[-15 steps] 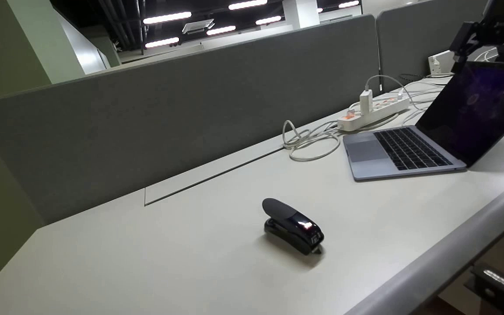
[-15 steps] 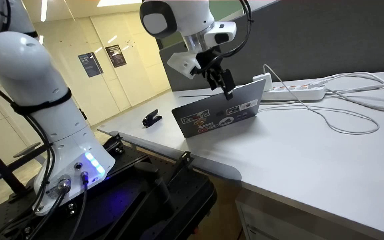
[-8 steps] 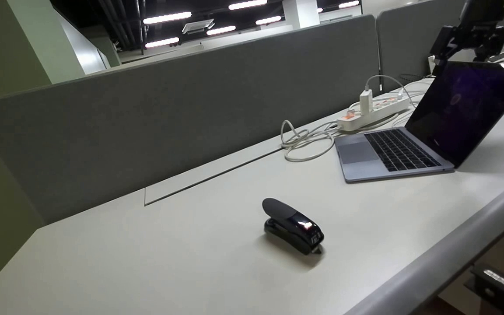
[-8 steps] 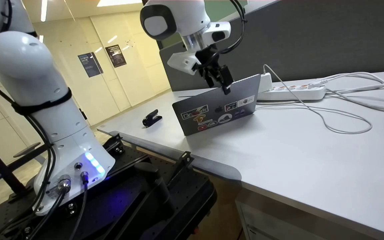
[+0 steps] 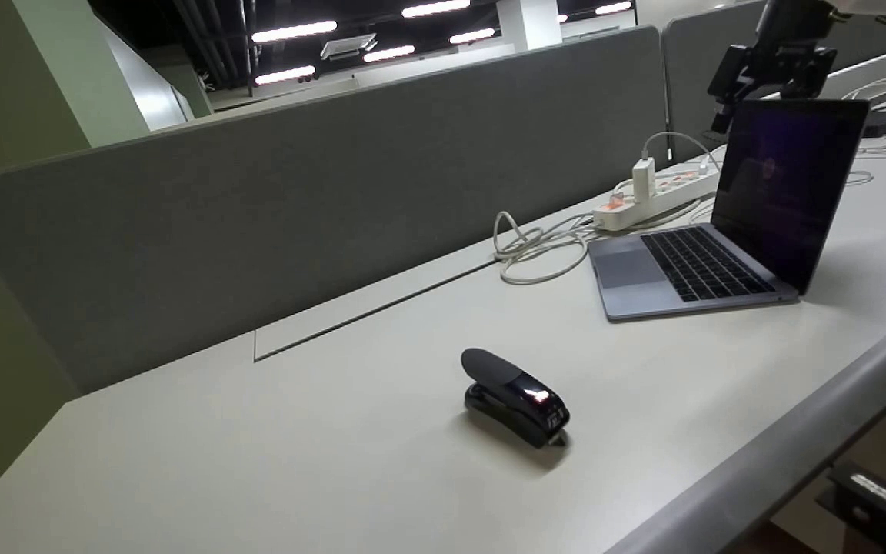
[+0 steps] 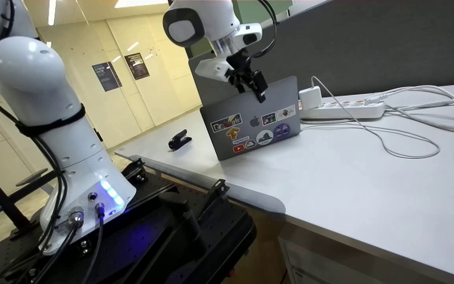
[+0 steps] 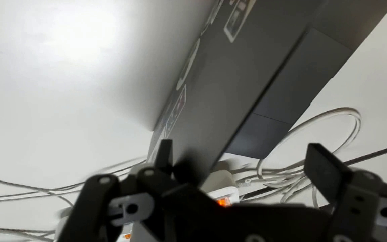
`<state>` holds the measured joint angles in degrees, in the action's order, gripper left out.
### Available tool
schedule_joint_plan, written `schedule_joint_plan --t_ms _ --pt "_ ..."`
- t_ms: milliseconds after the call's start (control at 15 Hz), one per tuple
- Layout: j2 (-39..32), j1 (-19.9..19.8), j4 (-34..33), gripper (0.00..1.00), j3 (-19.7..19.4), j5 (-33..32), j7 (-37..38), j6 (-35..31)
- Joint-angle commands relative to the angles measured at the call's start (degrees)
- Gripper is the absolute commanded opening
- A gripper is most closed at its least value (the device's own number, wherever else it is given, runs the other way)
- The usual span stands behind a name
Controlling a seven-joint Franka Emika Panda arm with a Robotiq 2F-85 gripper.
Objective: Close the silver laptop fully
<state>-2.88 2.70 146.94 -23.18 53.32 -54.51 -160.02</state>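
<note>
The silver laptop stands open on the desk. Its keyboard base (image 5: 689, 269) lies flat and its dark screen (image 5: 785, 185) is near upright. The lid outside with colourful stickers shows in an exterior view (image 6: 250, 122) and the wrist view (image 7: 220, 87). My gripper is at the lid's top edge in both exterior views (image 5: 763, 96) (image 6: 250, 91). In the wrist view my gripper (image 7: 244, 158) has its fingers wide apart. One finger is on the sticker side, against or very close to the lid. The other is over the screen side, apart from it.
A black stapler-like object (image 5: 516, 396) lies on the desk in front of the laptop's base. A white power strip (image 5: 658, 201) with a plug and loose cables (image 5: 547, 258) lies beside the laptop. A grey partition (image 5: 381, 192) runs along the desk's back.
The lid has swung from leaning back to near upright. The gripper has moved along with it toward the keyboard side. The laptop's base slid slightly toward the stapler-like object, then stayed.
</note>
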Motion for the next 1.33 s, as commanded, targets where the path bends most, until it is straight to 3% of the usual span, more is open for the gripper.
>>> schedule_joint_plan --t_ms 0,933,1067,1267 --pt "-0.9 1.8 -2.1 1.00 2.1 2.2 1.7 -0.8" --pt "-4.7 7.1 -7.9 1.00 8.9 1.4 2.7 -2.1" --pt "-4.1 7.5 -7.2 1.00 8.8 -0.8 4.1 -0.9" --pt "-4.3 7.2 -6.6 1.00 9.0 0.8 1.1 -2.1"
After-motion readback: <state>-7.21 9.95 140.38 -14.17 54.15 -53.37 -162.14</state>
